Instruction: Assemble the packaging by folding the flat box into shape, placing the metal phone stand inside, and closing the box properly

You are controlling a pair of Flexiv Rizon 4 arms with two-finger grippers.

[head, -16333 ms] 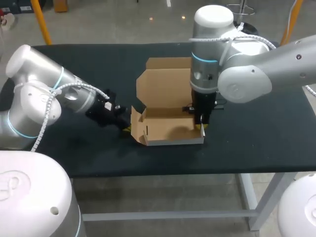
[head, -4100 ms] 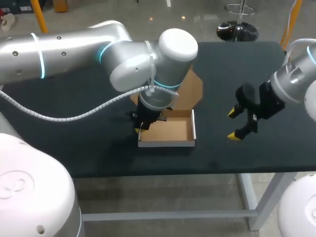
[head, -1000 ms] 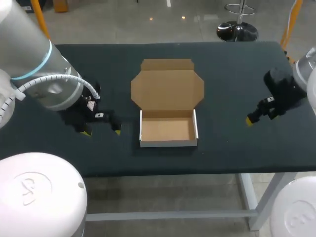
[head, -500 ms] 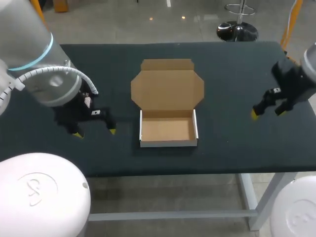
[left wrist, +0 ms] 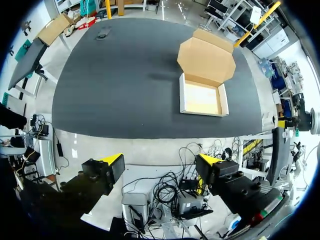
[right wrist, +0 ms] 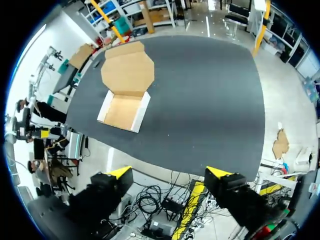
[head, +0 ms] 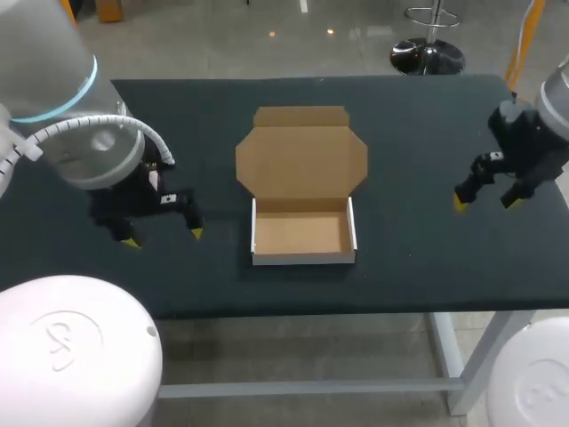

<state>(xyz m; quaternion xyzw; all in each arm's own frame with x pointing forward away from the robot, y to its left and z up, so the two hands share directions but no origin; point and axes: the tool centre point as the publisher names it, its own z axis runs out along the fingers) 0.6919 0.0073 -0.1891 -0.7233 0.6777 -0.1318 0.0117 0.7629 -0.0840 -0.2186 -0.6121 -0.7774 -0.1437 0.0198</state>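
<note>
Box [head: 303, 233] open-topped — free table [head: 418, 160] either side

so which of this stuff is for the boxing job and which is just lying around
For the job: cardboard box, folded up, lid open, empty; left gripper and right gripper, both open, off to its sides. No phone stand clearly in view.
Lying about: small dark thing near the far edge of the table, too small to identify.
</note>
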